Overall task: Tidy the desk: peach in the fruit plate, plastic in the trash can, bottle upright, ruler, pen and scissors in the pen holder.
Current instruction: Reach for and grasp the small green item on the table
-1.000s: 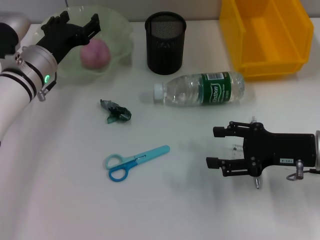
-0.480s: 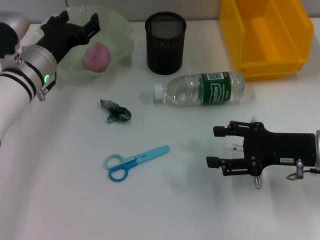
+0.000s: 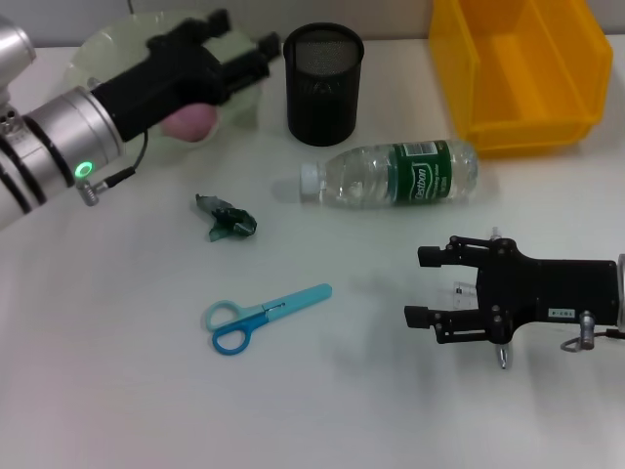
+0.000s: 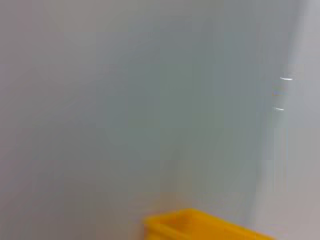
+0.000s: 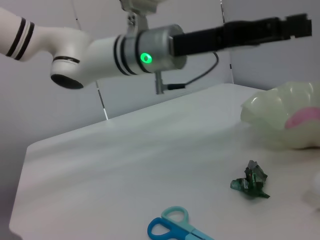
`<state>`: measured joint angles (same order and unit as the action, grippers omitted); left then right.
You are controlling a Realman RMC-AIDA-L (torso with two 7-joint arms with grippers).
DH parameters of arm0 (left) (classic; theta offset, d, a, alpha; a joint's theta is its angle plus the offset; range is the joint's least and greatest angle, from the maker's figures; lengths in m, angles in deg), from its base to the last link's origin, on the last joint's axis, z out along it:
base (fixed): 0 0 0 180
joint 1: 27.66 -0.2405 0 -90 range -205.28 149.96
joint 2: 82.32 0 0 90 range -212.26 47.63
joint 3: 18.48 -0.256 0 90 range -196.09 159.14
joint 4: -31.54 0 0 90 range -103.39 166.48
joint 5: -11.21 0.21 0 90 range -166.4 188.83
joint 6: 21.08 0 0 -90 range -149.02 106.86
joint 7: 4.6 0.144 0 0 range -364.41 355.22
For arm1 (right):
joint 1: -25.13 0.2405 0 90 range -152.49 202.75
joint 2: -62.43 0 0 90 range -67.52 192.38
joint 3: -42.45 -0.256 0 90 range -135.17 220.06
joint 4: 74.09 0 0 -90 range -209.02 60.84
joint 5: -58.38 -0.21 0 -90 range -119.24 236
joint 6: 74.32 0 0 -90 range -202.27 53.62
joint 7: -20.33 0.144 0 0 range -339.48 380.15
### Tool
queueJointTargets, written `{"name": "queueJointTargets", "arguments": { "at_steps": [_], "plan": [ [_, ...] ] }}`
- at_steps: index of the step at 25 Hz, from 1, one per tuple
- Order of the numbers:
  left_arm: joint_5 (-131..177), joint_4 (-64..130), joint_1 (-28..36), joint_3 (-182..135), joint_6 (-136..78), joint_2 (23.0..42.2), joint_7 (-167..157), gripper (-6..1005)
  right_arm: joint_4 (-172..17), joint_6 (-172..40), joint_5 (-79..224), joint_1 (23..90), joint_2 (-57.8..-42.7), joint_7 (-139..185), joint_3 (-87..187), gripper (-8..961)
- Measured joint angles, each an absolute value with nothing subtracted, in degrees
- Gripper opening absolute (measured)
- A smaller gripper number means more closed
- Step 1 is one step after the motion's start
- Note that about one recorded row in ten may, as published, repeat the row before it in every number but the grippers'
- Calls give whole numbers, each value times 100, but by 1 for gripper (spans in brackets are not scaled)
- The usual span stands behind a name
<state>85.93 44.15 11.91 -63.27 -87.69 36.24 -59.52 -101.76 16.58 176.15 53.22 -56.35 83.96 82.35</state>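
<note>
Beneath the left gripper [image 3: 234, 44] lies the peach [image 3: 188, 121].

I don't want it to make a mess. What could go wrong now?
The left gripper is open, up over the fruit plate beside the black pen holder; swinging on, it might knock that over. The bottle lies on its side and could roll if bumped. The right gripper waits near it.

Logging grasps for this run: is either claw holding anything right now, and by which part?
Nothing is held. The left claw is open above the fruit plate, with the peach lying in it. The right claw is open over the pen.
</note>
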Motion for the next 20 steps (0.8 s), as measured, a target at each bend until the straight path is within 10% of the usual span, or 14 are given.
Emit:
{"name": "queueJointTargets", "arguments": {
  "at_steps": [20],
  "plan": [
    [10031, 6274, 71, -8185, -9361, 3477, -6914, 834, -10195, 1656, 17615, 5254, -5613, 8396, 8235, 828]
  ]
}}
